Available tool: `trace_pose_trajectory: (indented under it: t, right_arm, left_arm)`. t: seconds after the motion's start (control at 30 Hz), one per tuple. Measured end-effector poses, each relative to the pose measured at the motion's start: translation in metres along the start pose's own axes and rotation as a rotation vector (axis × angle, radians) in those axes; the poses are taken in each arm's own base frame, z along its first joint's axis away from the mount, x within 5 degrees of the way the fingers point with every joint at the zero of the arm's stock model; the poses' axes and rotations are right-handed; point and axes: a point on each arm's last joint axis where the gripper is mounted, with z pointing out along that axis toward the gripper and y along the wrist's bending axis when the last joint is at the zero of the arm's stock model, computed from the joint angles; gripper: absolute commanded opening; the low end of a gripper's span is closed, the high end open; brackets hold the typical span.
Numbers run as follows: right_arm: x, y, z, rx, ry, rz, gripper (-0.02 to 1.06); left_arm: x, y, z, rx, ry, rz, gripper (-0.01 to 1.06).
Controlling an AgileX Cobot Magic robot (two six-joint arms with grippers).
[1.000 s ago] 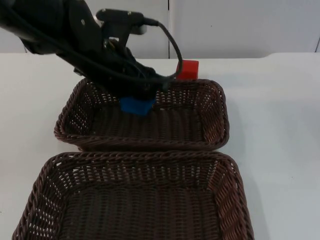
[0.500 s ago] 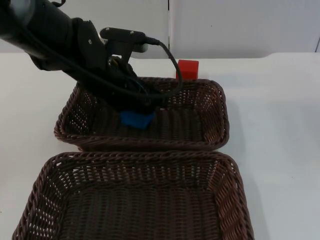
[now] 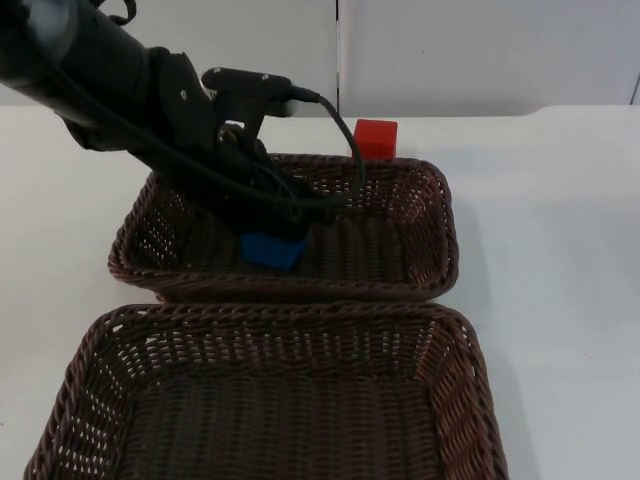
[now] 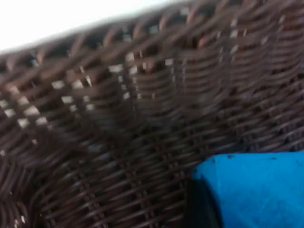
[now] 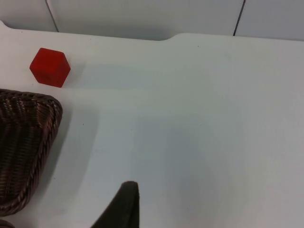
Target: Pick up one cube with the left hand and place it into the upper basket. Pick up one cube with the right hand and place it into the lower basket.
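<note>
One cube (image 3: 271,250) in upper basket (image 3: 432,235); other cube (image 3: 376,138) behind it; lower basket (image 3: 470,400) in front.

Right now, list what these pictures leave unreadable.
- Top view: the left arm hides the left end effector and most of the blue cube, so the grip is unclear.
- Top view: the lower basket is cut off by the picture's edge.
- Left wrist view: the upper basket weave is blurred.

The left arm reaches in from the upper left, angled downward, its left gripper (image 3: 275,240) low and closed around something blue. The right arm waits out of the way, one black fingertip (image 5: 124,204) of the right gripper visible.
</note>
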Motion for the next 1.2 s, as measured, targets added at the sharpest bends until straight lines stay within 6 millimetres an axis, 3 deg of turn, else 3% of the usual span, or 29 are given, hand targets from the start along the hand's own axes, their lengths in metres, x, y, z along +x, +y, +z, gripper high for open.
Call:
trace_pose_trajectory:
  t: [0.07, 0.13, 0.17, 0.2, 0.3, 0.33, 0.4, 0.43, 0.6, 0.77, 0.8, 1.07, 1.2]
  right_arm:
    - [0.000, 0.000, 0.000, 0.000, 0.000, 0.000, 1.05]
    - [0.000, 0.000, 0.000, 0.000, 0.000, 0.000, 1.05]
    - [0.000, 0.000, 0.000, 0.000, 0.000, 0.000, 1.05]
    - [0.000, 0.000, 0.000, 0.000, 0.000, 0.000, 1.05]
    - [0.000, 0.000, 0.000, 0.000, 0.000, 0.000, 1.05]
    - [0.000, 0.000, 0.000, 0.000, 0.000, 0.000, 1.05]
    - [0.000, 0.000, 0.000, 0.000, 0.000, 0.000, 1.05]
    - [0.000, 0.000, 0.000, 0.000, 0.000, 0.000, 1.05]
    - [0.000, 0.000, 0.000, 0.000, 0.000, 0.000, 1.05]
    - [0.000, 0.000, 0.000, 0.000, 0.000, 0.000, 1.05]
    - [0.000, 0.000, 0.000, 0.000, 0.000, 0.000, 1.05]
    - [0.000, 0.000, 0.000, 0.000, 0.000, 0.000, 1.05]
    - [0.000, 0.000, 0.000, 0.000, 0.000, 0.000, 1.05]
  left_arm:
    - [0.001, 0.000, 0.001, 0.000, 0.004, -0.006, 0.04]
    - [0.001, 0.000, 0.001, 0.000, 0.004, -0.007, 0.20]
    - [0.001, 0.000, 0.001, 0.000, 0.004, -0.007, 0.34]
    - [0.001, 0.000, 0.001, 0.000, 0.004, -0.009, 0.34]
    - [0.001, 0.000, 0.001, 0.000, 0.004, -0.011, 0.72]
    - [0.002, 0.000, 0.001, 0.001, 0.010, -0.011, 0.72]
    - [0.003, -0.001, 0.000, 0.006, 0.026, -0.011, 1.02]
    - [0.001, -0.001, -0.003, 0.009, 0.025, -0.010, 1.05]
    - [-0.015, -0.004, -0.028, 0.019, -0.025, -0.007, 1.05]
    - [-0.042, -0.009, -0.078, 0.040, -0.125, 0.001, 1.05]
    - [-0.042, -0.009, -0.078, 0.040, -0.125, 0.001, 1.05]
    - [-0.058, -0.015, -0.137, 0.071, -0.177, 0.029, 1.05]
    - [-0.058, -0.016, -0.155, 0.078, -0.167, 0.054, 1.05]
